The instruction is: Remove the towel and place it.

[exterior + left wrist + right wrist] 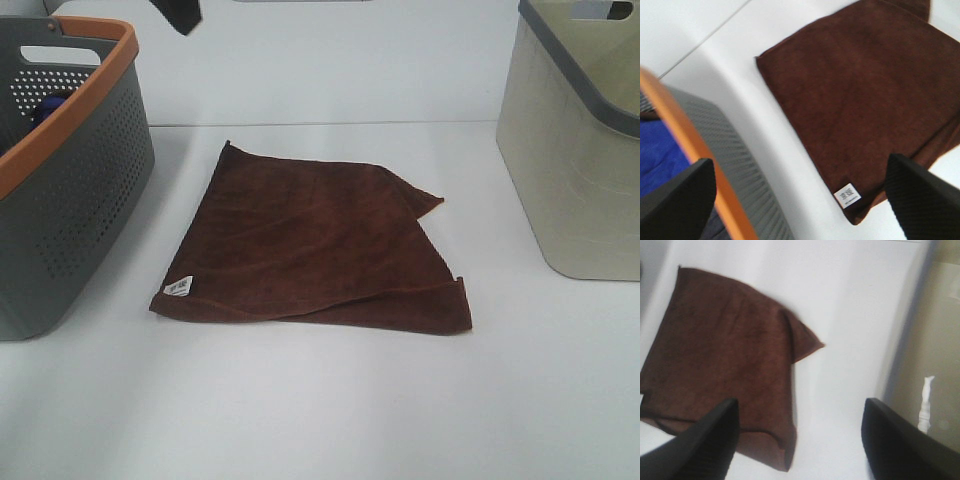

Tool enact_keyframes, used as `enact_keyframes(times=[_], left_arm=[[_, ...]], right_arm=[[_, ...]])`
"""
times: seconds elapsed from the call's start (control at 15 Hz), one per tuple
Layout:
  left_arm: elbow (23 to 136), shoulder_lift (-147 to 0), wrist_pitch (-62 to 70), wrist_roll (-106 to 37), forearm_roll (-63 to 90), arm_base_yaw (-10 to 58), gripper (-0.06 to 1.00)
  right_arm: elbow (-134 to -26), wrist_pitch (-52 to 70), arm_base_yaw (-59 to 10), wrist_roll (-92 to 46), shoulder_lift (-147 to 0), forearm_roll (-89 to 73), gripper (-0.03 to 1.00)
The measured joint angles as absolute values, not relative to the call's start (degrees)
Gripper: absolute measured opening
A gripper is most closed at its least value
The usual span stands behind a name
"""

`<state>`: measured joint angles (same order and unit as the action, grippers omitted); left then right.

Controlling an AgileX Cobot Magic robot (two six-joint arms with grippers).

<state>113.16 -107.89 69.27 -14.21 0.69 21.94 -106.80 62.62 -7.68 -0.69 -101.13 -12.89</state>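
Towel laid out on the tabletop between two baskets, both end effectors empty.

The towel (315,245) lies flat, folded over itself, on the white tabletop (320,410) between the grey orange-rimmed basket (70,180) and the beige basket (575,150), white label (178,288) at its near-left corner. The left end effector (800,200) hangs wide above the grey basket's rim and the label corner; the right end effector (800,440) hangs wide beside the beige basket. Judging by this, placement looks done.
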Motion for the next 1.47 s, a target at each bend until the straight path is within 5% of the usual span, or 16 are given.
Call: enact_keyframes(times=[0.4, 0.73, 1.2, 1.47], left_arm=[[110.2, -98.8, 69.4, -6.9, 1.1, -0.3, 0.86], [85.8, -75.7, 68.4, -9.7, 2.6, -13.5, 0.86], [53.3, -43.1, 59.2, -11.0, 2.1, -15.0, 0.86], [48.0, -37.3, 58.8, -11.3, -7.2, -3.5, 0.86]], right_arm=[[-101.6, 62.7, 4.6, 0.3, -93.6, -8.3, 0.69], [-78.4, 62.7, 4.6, -2.3, -72.1, -8.2, 0.69], [-51.3, 60.9, 4.6, -2.3, -37.1, -3.6, 0.69], [-43.8, 60.3, 4.6, -2.8, -25.5, -0.6, 0.69]])
